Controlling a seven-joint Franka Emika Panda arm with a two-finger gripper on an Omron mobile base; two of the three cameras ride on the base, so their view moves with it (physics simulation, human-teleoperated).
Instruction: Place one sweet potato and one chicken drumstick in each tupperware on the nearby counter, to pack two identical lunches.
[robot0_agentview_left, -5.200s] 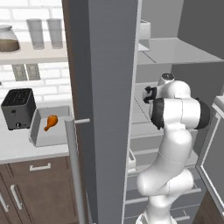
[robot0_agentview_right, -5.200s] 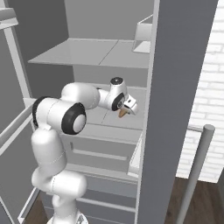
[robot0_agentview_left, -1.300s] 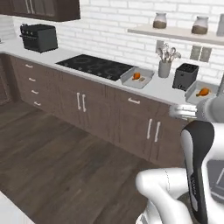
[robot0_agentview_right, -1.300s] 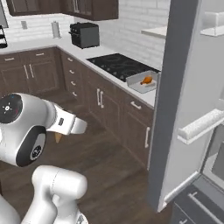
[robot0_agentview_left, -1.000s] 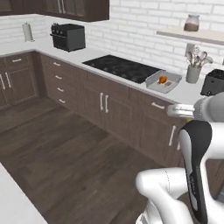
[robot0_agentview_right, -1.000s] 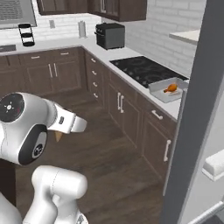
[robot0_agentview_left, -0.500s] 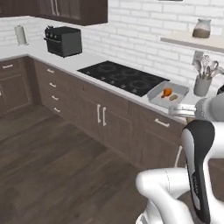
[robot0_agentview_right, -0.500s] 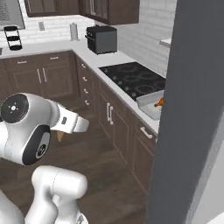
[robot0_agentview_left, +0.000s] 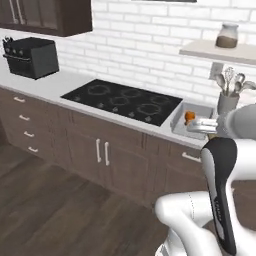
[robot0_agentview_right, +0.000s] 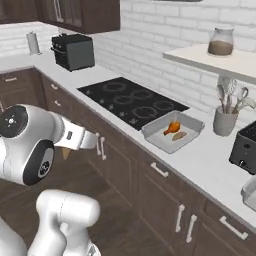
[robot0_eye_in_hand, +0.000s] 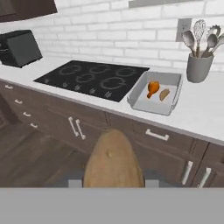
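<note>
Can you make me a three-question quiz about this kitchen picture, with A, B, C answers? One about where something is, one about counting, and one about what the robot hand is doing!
1. Where is the grey tupperware with food in it?
A. On the floor
B. On the counter, right beside the black cooktop
C. On the wall shelf

2. How many pieces of food lie in that tupperware?
A. Two
B. None
C. Five

3. What is the gripper doing?
A. Hanging open with nothing in it
B. Pulling a drawer handle
C. Holding a sweet potato

Answers:
1. B: in the right base view the tray sits on the pale worktop at the cooktop's edge.
2. A: the hand view shows an orange chicken drumstick and a smaller tan piece next to it.
3. C: the hand view shows the brown, rounded sweet potato rising between the jaws.
</note>
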